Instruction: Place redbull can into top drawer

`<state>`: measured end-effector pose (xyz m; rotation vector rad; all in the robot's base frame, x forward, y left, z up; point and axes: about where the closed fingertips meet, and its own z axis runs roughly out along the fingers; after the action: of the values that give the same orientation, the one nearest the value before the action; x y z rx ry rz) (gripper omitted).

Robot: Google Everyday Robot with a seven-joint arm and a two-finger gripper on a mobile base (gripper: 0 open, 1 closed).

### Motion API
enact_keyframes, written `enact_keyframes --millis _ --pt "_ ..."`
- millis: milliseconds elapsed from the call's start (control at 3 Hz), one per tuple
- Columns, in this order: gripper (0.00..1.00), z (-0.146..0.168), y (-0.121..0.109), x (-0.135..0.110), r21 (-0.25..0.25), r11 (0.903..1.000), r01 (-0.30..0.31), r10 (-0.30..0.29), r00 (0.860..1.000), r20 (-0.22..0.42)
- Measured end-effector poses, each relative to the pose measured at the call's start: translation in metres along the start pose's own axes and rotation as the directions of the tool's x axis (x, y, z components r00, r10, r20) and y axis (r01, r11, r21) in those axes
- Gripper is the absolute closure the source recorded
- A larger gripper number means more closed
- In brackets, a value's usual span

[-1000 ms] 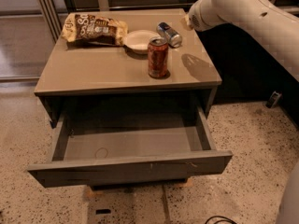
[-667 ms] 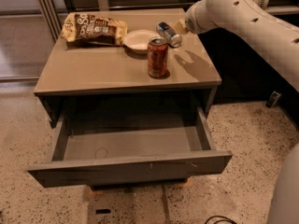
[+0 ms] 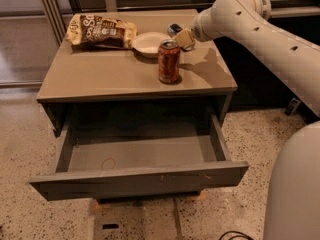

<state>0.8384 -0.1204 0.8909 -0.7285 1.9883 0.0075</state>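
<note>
Large pale letters on the brown chip bag (image 3: pixel 100 31), lying at 10 o'clock on the grey bench (image 3: pixel 100 76); only "So" legible, the rest too small to read. No legible label on the orange-red soda can (image 3: pixel 169 60), upright at 3 o'clock of the bench's middle. Just behind it, at 11 o'clock, a small white plate (image 3: pixel 149 44), touching the bag's corner. Redbull can (image 3: pixel 174 29) at the far right of the bench, behind the plate's right rim, only its dark blue and silver end in view, the rest hidden by the tool (image 3: pixel 184 38). Tool right against it, the can at roughly 10 o'clock from the tool; actual contact impossible to judge, but it is spread wide open. Pale arm (image 3: pixel 260 29) reaching in from 3 o'clock. Below the bench top, top drawer (image 3: pixel 140 180) pulled well out toward 6 o'clock, grey floor in view with a faint round mark at 7 o'clock.
</note>
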Motion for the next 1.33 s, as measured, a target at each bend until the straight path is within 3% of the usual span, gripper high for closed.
enact_keyframes --millis 667,1333 --pt "0.34 0.018 -0.01 0.006 0.011 0.9999 -0.007 0.007 1.0 -0.012" --pt "0.26 0.032 -0.025 0.012 0.025 0.9995 -0.017 0.017 0.999 -0.027"
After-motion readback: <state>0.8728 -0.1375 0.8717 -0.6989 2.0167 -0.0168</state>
